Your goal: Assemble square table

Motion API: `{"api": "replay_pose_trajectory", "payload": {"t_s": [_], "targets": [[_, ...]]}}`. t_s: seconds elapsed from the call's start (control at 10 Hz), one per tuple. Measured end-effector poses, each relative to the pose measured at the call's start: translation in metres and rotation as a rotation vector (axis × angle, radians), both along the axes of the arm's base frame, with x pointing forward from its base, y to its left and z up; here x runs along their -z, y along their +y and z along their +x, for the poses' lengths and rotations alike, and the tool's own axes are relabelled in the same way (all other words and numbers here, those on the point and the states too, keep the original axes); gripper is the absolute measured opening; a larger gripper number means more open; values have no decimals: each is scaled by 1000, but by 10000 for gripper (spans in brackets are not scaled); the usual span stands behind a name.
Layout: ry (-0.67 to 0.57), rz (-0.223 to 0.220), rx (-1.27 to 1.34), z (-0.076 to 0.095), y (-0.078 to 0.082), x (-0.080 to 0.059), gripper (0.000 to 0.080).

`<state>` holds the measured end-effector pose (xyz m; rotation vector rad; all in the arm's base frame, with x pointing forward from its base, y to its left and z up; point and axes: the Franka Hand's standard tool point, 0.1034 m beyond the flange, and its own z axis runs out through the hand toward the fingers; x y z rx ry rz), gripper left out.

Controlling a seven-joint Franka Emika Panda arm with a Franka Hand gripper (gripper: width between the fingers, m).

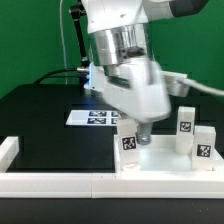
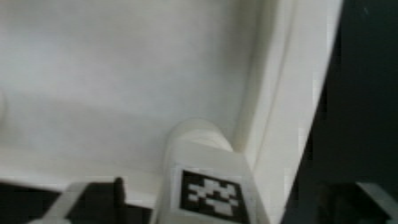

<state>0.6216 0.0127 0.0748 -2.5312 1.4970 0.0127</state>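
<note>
My arm hangs over the square tabletop [image 1: 160, 158] at the table's [image 1: 40, 120] near edge, my gripper [image 1: 140, 132] low above one tagged leg [image 1: 129, 142] standing upright just inside the raised rim [image 2: 285, 90]. I judge this the leg-fitting step; next, that leg must seat squarely into its corner socket. Two more legs [image 1: 186, 128] [image 1: 203, 144] stand beyond my gripper. My fingertips are cropped and blurred, but they do not grip the leg. The socket stays hidden.
</note>
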Motion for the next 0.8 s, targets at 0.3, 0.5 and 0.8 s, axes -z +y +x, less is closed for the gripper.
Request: {"api": "replay_pose_trajectory", "payload": {"t_s": [0.3,0.5,0.8], "targets": [[-3,-2,-234,-6,1,2,643],[-28,-16,-374,-7,0,2,648],[-132,-119,-641,6,-8,-3,649]]}}
